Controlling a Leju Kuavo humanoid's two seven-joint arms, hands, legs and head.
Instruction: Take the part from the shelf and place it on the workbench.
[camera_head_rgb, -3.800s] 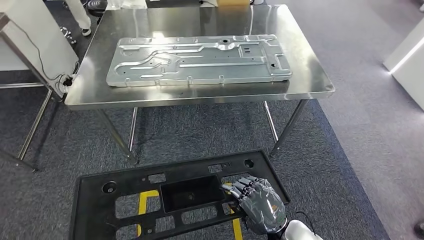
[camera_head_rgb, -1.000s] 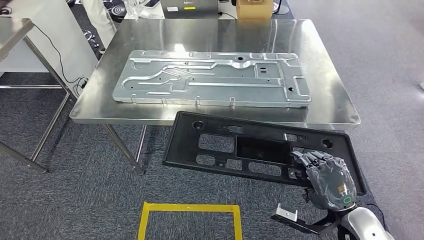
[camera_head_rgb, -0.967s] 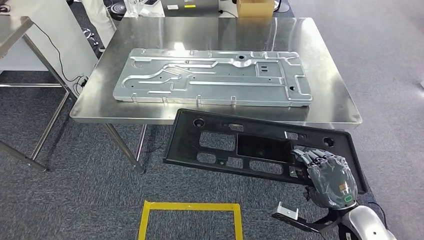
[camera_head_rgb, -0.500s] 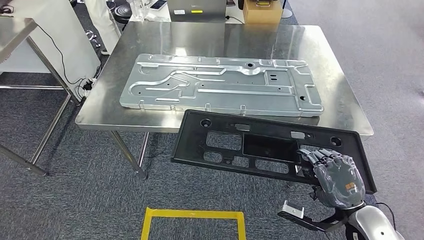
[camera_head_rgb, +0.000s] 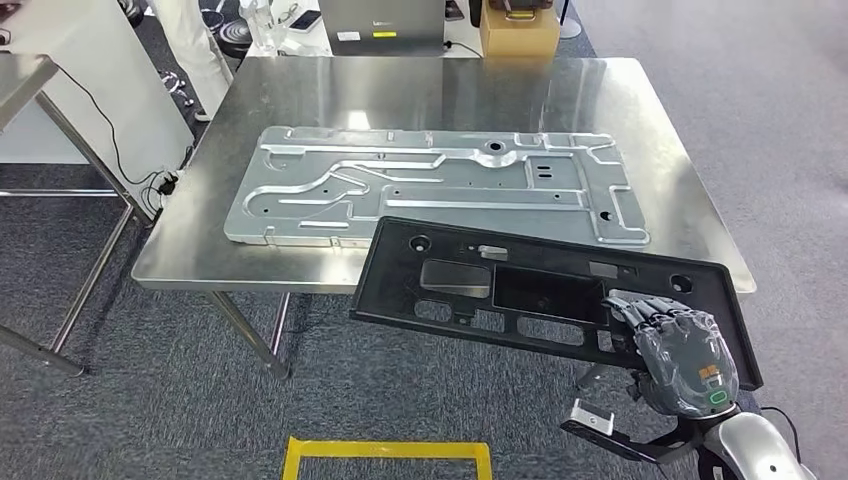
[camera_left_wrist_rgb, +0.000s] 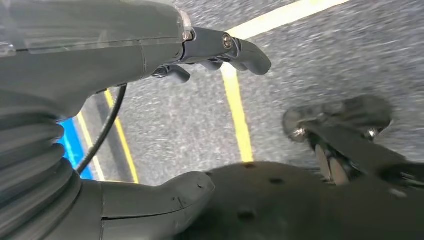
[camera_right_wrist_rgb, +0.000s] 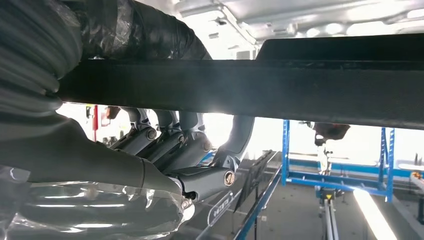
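I see the steel workbench (camera_head_rgb: 640, 150) carrying a long stamped metal plate (camera_head_rgb: 440, 185). My black plastic part (camera_head_rgb: 540, 290), a flat frame with cutouts, hangs over the bench's near edge, gripped at its near right end by my right hand (camera_head_rgb: 680, 350). My left hand (camera_left_wrist_rgb: 150, 75) holds nothing, fingers apart, above the floor.

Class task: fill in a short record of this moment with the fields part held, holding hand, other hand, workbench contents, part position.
part held: black plastic frame
holding hand: right hand, gripping the frame's near right edge
other hand: left hand, holding nothing, above the floor with yellow tape lines
workbench contents: stamped metal panel lying flat on the steel workbench
part position: far edge over the workbench's near edge and the panel; contact cannot be told
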